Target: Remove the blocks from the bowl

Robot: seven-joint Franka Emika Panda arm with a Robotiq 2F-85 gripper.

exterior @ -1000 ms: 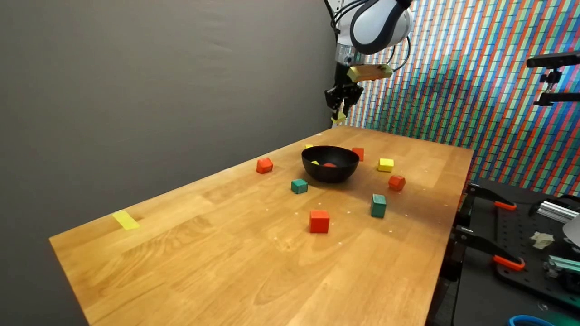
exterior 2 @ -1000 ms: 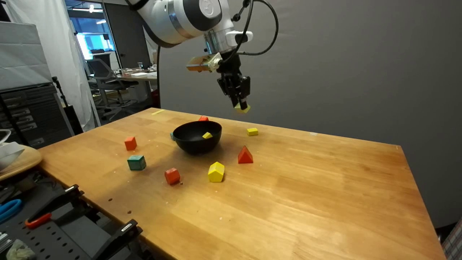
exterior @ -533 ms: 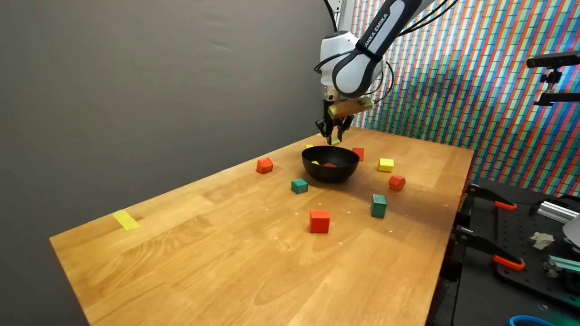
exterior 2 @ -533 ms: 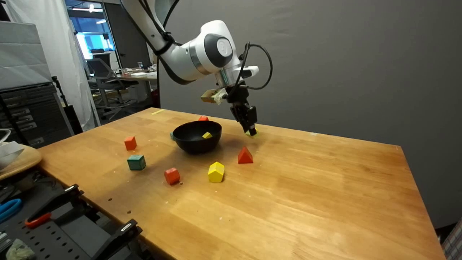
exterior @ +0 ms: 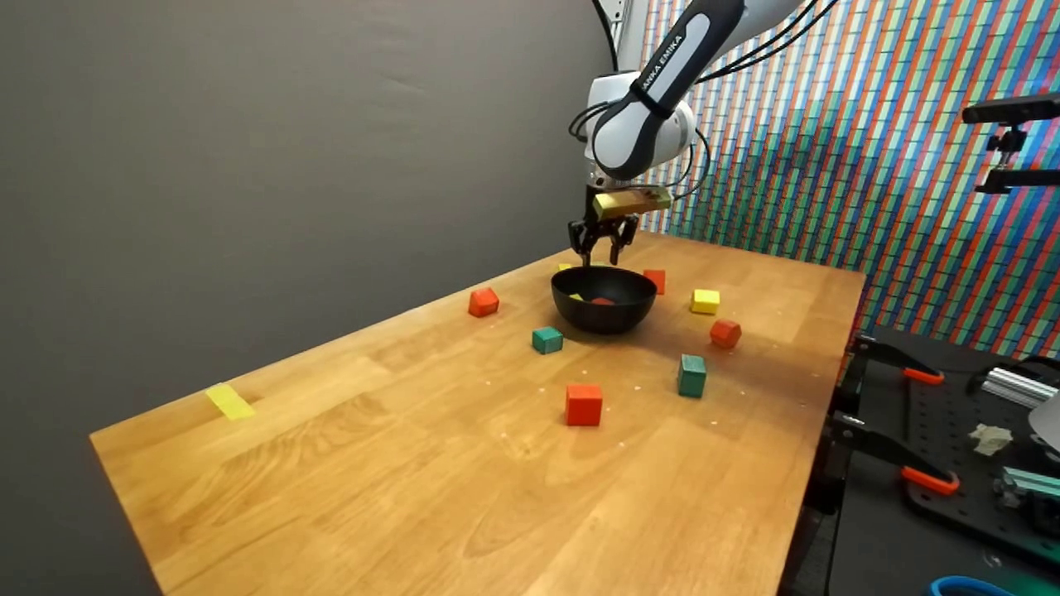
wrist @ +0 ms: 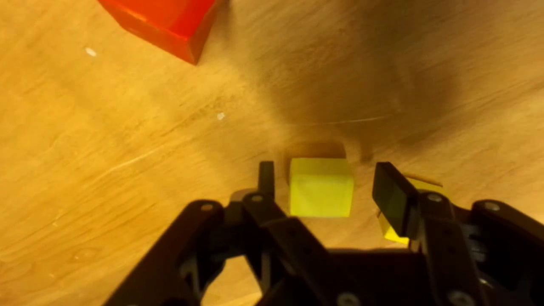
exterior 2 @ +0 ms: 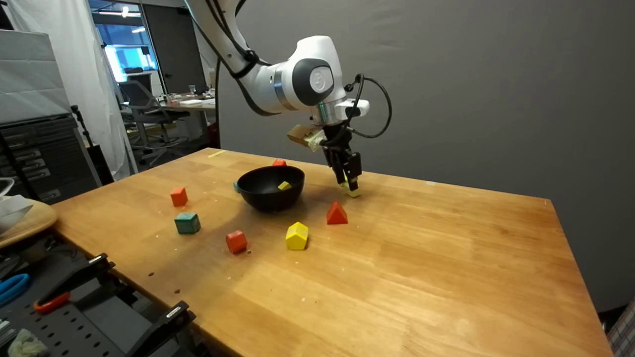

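My gripper (exterior: 601, 258) is open beside the black bowl (exterior: 604, 321), low over the table; it also shows in the wrist view (wrist: 323, 168). A yellow block (wrist: 321, 189) stands on the table between the fingers, with a gap on each side. The block shows partly behind the fingertips in an exterior view (exterior 2: 353, 193). Another yellow block (wrist: 396, 234) lies behind the right finger, partly hidden. In the bowl, a yellow block (exterior 2: 285, 186) and a red block (exterior: 603, 301) show; the rest of its inside is partly hidden.
Around the bowl stand a red triangular block (exterior 2: 337, 214), a yellow block (exterior 2: 297, 236), red blocks (exterior: 584, 406) (exterior: 725, 334) (exterior: 484, 302) and green blocks (exterior: 691, 377) (exterior: 546, 340). A yellow tape strip (exterior: 230, 401) marks the table edge. Clamps (exterior 2: 163, 325) sit along one edge.
My gripper came down to the table beside the bowl with the yellow block in it. The fingers then opened, and the block now rests on the table between them.
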